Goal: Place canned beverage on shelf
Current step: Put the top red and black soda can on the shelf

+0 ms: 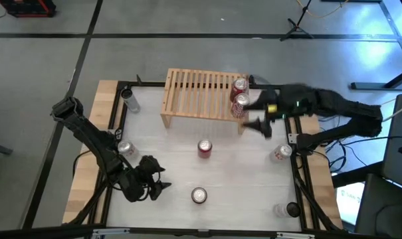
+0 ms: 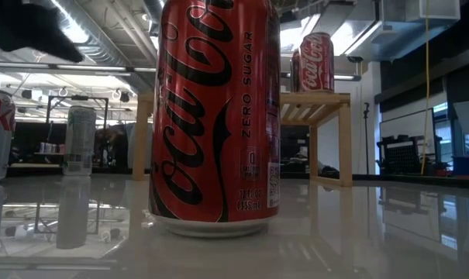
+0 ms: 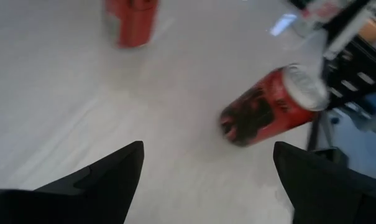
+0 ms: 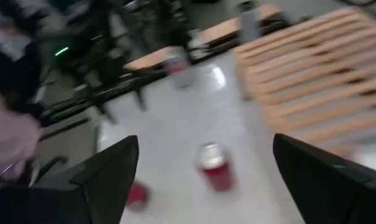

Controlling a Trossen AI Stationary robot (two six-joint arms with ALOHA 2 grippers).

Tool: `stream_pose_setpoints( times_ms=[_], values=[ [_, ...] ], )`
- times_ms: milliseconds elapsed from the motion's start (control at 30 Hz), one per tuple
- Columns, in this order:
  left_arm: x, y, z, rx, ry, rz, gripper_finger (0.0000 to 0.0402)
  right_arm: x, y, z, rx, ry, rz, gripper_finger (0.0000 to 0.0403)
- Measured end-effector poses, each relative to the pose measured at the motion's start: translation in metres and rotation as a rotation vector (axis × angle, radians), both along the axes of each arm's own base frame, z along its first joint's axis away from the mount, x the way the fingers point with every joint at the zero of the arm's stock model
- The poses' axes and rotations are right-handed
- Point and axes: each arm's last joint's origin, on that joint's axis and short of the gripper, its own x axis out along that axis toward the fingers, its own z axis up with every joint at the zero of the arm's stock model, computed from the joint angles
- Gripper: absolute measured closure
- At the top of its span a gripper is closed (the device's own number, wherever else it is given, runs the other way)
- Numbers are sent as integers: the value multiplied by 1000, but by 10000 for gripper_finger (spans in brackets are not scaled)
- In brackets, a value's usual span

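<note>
The light-wood shelf (image 1: 201, 96) stands at the table's far middle. Two red cans (image 1: 240, 86) (image 1: 238, 105) stand on its slatted top at the right end; one shows in the low view (image 2: 315, 62). My right gripper (image 1: 257, 121) is open and empty, just right of the shelf's right end, near those cans. A red can (image 1: 204, 148) stands at the table's middle and another (image 1: 199, 195) near the front edge. My left gripper (image 1: 157, 186) is open and empty at the front left, beside the front can (image 3: 271, 106).
Silver cans stand at the left (image 1: 125, 148), far left (image 1: 129, 99), right (image 1: 281, 153) and front right (image 1: 280, 210). The table's dark frame rail (image 1: 300, 186) runs along its right side. The front red can (image 2: 215, 116) fills the low view.
</note>
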Motion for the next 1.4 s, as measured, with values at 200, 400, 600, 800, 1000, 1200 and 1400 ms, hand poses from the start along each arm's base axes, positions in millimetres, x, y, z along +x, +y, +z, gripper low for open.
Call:
stream_pose_setpoints(
  times_ms=[200,400,600,800,1000,1200,1400],
  values=[
    [20,16,3,7,12,-75,46,27,58,-22,-89,83,69,45],
    [34,34,4,8,29,-92,46,57,88,-57,-113,227,67,45],
    [49,49,9,2,-32,-78,46,65,98,-76,-145,332,67,45],
    [68,76,19,46,-125,-67,47,49,100,-85,-174,368,68,45],
    [94,105,34,147,-135,-76,46,27,97,-107,-136,364,46,45],
    [123,133,32,191,-55,-37,46,13,91,-122,-116,397,72,45],
    [145,148,19,177,24,-27,47,4,88,-128,-161,437,131,45]
  ],
)
